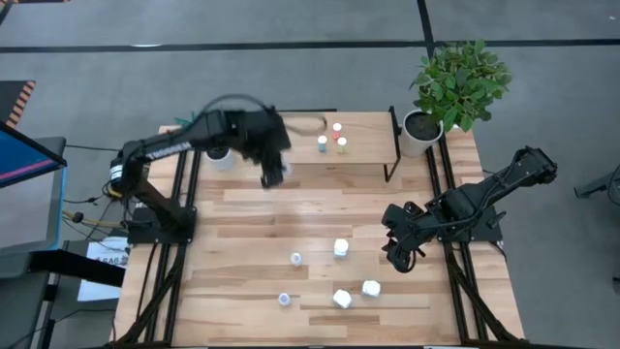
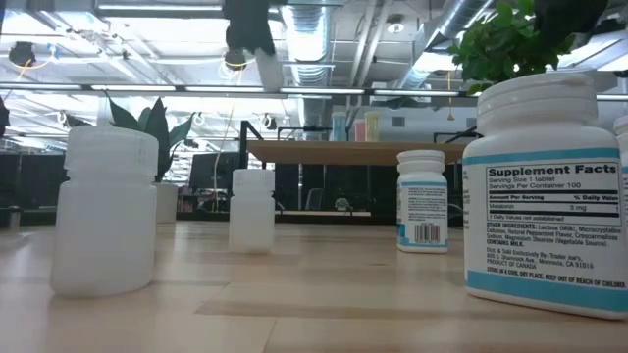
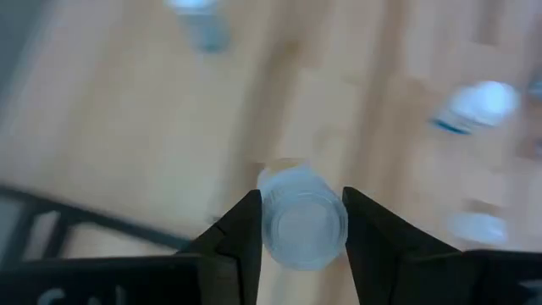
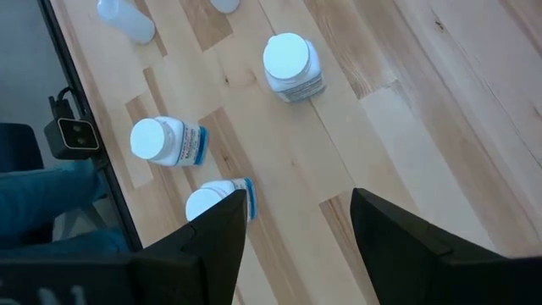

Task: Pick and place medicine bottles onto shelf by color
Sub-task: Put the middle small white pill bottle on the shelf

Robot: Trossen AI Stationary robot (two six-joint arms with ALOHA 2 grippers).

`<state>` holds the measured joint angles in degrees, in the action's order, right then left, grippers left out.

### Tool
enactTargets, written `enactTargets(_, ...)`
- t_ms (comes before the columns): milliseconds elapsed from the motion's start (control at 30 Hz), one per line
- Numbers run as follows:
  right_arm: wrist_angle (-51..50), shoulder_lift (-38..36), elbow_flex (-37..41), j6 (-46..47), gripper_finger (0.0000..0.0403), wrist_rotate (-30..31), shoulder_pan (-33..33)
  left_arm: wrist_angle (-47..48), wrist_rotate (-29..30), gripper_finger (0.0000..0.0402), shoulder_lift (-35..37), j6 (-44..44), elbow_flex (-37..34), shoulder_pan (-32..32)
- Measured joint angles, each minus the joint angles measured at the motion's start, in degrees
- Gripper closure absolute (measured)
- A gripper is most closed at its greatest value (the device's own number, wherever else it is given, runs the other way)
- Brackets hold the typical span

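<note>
White bottles (image 2: 543, 186) dot the plank table (image 1: 320, 223); left tool (image 3: 301, 222) grips one, right tool (image 4: 296, 222) gapes.

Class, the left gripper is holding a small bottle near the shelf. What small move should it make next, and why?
Probably carry on toward the shelf and set the bottle down there. The left gripper is shut on a small pale bottle and sits just beside the shelf's left end; three white-capped coloured bottles already stand near the shelf's middle. The right gripper waits open over the table.
</note>
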<state>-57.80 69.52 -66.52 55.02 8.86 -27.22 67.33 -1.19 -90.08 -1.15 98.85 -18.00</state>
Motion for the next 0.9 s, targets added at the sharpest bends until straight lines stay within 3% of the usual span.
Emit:
enactTargets(200, 0.14, 0.00, 0.00, 1.95, 0.0170, 0.07, 0.04, -0.55, -0.44, 0.0295, -2.67, -8.05, 1.49, -11.32)
enactTargets(333, 0.92, 0.02, 0.00, 2.14, 0.0170, 0.09, 0.83, 1.83, -2.24, 0.0295, -9.52, -12.21, 7.84, -14.83)
enactTargets(600, 1.77, 0.02, 0.02, 2.11, 0.0170, 0.26, 2.81, 11.08, -2.60, 0.0294, -21.77, -17.26, 24.08, -16.19)
enactTargets(900, 1.71, 0.02, 0.00, 2.08, 0.0170, 0.22, 2.84, 11.96, -4.19, 0.0293, -27.28, -18.21, 27.19, -15.98)
